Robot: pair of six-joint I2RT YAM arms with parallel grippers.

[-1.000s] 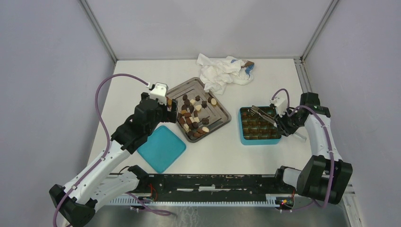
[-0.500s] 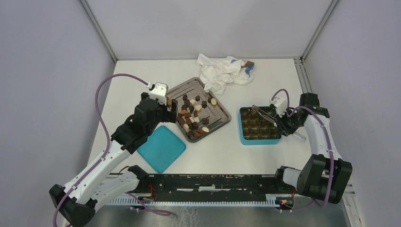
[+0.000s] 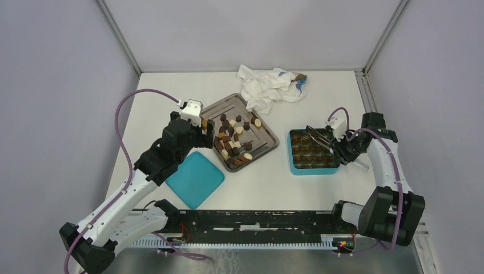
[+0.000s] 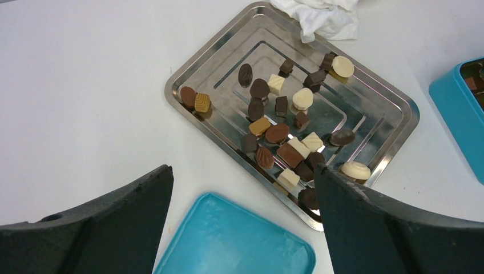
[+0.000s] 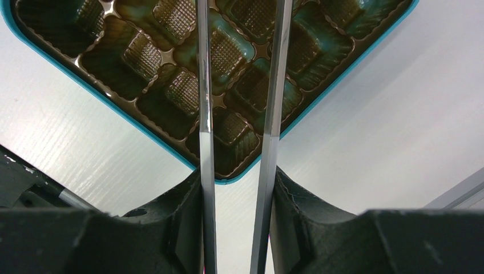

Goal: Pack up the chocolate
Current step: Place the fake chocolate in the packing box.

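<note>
Chocolate [image 4: 277,133] lies as a loose heap of dark, light brown and cream pieces on the steel tray [image 4: 365,97], which sits on the counter [image 3: 319,103] left of centre, with a few pieces apart from the heap toward the tray's corners. The left tool [image 4: 242,171] hovers above the near edge of the tray with its jaws spread wide and nothing between them. The right tool [image 5: 237,182] is clamped on a pair of metal tweezers [image 5: 204,85], whose two blades stand slightly apart and reach out over the teal box [image 3: 314,170] on the right side of the counter. The blade tips lie outside the right wrist view and are too small in the top view, so whether they carry a piece cannot be told. The moulded brown cavities visible in the right wrist view show ribbed floors and appear unfilled, although the far rows are too dark to judge. The teal lid [image 3: 195,178] rests on the counter just beside the tray, near the left arm, and a crumpled white cloth [image 3: 268,85] lies behind the tray. Assessment: packing is at an early stage; most or all of the pieces remain to be transferred into the cavities, and the lid has not yet been fitted
</note>
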